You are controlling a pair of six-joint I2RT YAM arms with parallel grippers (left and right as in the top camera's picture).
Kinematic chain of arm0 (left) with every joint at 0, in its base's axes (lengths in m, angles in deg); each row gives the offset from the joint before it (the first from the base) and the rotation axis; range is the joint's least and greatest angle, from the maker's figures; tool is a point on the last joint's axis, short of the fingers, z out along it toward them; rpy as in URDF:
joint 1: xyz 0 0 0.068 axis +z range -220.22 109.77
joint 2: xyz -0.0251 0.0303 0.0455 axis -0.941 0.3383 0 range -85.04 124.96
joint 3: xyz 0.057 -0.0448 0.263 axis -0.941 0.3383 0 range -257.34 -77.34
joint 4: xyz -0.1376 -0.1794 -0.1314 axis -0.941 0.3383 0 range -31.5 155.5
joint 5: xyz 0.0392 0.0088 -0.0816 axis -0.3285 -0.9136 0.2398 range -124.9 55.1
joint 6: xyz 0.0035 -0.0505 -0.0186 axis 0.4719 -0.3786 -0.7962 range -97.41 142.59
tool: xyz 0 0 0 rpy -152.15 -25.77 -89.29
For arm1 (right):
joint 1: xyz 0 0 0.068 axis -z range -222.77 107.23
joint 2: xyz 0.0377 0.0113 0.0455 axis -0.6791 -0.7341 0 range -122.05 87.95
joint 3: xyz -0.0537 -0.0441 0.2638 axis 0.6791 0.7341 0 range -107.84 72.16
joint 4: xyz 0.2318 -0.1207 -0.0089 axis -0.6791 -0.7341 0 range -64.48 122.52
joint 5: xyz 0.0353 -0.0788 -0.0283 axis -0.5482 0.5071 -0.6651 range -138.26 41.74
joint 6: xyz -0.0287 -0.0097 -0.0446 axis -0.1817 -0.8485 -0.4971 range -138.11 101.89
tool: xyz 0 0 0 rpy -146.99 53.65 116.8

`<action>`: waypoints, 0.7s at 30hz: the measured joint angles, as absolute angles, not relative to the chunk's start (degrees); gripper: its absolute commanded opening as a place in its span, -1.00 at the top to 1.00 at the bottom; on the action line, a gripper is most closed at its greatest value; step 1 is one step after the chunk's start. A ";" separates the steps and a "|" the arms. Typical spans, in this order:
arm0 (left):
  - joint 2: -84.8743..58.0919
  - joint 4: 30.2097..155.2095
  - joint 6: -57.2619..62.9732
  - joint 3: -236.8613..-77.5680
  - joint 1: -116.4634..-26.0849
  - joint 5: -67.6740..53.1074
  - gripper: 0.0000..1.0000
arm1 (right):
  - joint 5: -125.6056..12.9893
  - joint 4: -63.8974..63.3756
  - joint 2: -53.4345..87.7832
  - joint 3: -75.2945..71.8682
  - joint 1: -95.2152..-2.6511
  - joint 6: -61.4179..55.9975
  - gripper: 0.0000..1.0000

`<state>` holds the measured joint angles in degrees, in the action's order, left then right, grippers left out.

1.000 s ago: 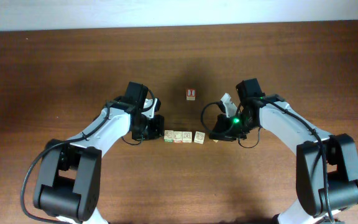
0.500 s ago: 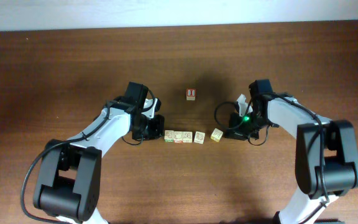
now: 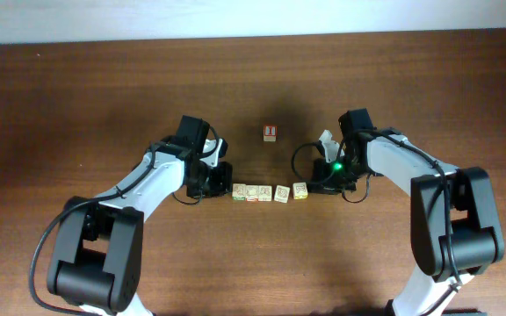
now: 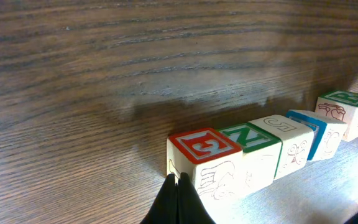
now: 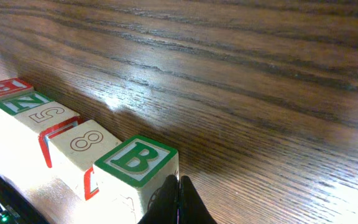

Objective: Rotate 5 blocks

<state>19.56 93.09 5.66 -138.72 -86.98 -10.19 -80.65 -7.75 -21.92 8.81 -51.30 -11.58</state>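
Blocks [image 3: 263, 192] are sitting five in a row mid surface [image 3: 253, 79], running 9 to 3 o'clock. B block [image 3: 299, 190] at the 3 o'clock end is now lying square, just beside its neighbour. Half a second ago it was sitting skewed and apart from the row, and a second ago it was hidden under the right arm. Right tool [image 5: 178, 194] is keeping its tips pressed together, pinching nothing, touching the B block's outer edge. Half a second ago it was further out toward 3 o'clock. Left tool [image 4: 178, 186] is staying put, tips pressed together, touching the E block [image 4: 204, 147] at the 9 o'clock end. Other four blocks are not shifting. Red-faced cube [image 3: 270, 132] is sitting alone at 12 o'clock of the row, unchanged.
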 measured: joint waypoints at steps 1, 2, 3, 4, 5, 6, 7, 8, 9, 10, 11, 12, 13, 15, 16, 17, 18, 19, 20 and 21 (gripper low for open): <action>19.56 93.09 5.64 -138.70 -86.98 -10.19 1.00 | -80.62 -7.83 -21.92 8.81 -51.79 -11.65 0.92; 19.56 93.09 5.64 -138.72 -86.98 -10.19 1.00 | -80.62 -8.05 -21.92 8.72 -52.42 -11.69 0.92; 19.56 93.09 5.64 -138.70 -86.98 -10.19 1.00 | -80.65 -8.53 -21.92 8.53 -53.08 -11.85 0.92; 19.56 93.11 5.64 -138.70 -86.98 -10.19 1.00 | -80.65 -8.82 -21.94 8.31 -53.69 -11.89 0.92; 19.56 93.09 5.66 -138.72 -86.98 -10.19 1.00 | -80.62 -9.01 -21.94 8.18 -54.15 -11.87 0.92; 19.56 93.09 5.66 -138.72 -86.98 -10.19 1.00 | -80.65 -9.41 -21.94 8.00 -54.80 -11.89 0.92; 19.56 93.09 5.66 -138.70 -86.98 -10.19 1.00 | -80.62 -9.71 -21.94 7.76 -55.22 -11.89 0.92; 19.56 93.11 5.64 -138.70 -86.98 -10.21 1.00 | -80.56 -9.89 -21.96 7.57 -55.50 -11.93 0.92; 19.56 93.11 5.66 -138.72 -86.98 -10.23 1.00 | -80.38 -10.00 -21.96 7.46 -55.72 -11.91 0.92; 19.56 93.11 5.64 -138.72 -86.93 -10.28 1.00 | -80.03 -10.13 -21.96 7.39 -56.05 -11.89 0.92; 19.56 93.11 5.66 -138.70 -86.93 -10.30 1.00 | -79.75 -10.19 -21.96 7.30 -56.24 -11.91 0.92; 19.56 93.09 5.66 -138.72 -86.93 -10.43 1.00 | -79.49 -10.33 -21.96 7.13 -56.46 -11.89 0.92; 19.56 93.11 5.64 -138.70 -86.91 -10.54 1.00 | -79.18 -10.35 -21.96 7.02 -56.68 -11.89 0.92; 19.56 93.09 5.66 -138.72 -86.93 -10.69 1.00 | -79.14 -10.96 -21.96 6.84 -56.70 -11.91 0.92; 19.56 93.09 5.66 -138.70 -86.93 -10.69 1.00 | -79.14 -11.86 -21.96 6.41 -56.70 -11.89 0.92; 19.56 93.05 5.64 -138.72 -86.93 -10.67 1.00 | -79.07 -13.39 -21.96 5.71 -56.68 -11.91 0.92; 19.56 92.98 5.66 -138.72 -86.93 -10.61 1.00 | -78.55 -15.13 -21.96 4.59 -56.68 -11.96 0.92; 19.56 92.92 5.66 -138.70 -86.93 -10.43 1.00 | -77.48 -16.14 -21.96 3.15 -56.59 -11.96 0.92; 19.56 92.90 5.66 -138.72 -86.93 -10.34 1.00 | -76.67 -16.29 -21.96 2.34 -56.57 -11.98 0.92; 19.56 92.94 5.64 -138.72 -86.93 -10.21 1.00 | -76.10 -15.86 -21.96 1.90 -56.57 -12.06 0.92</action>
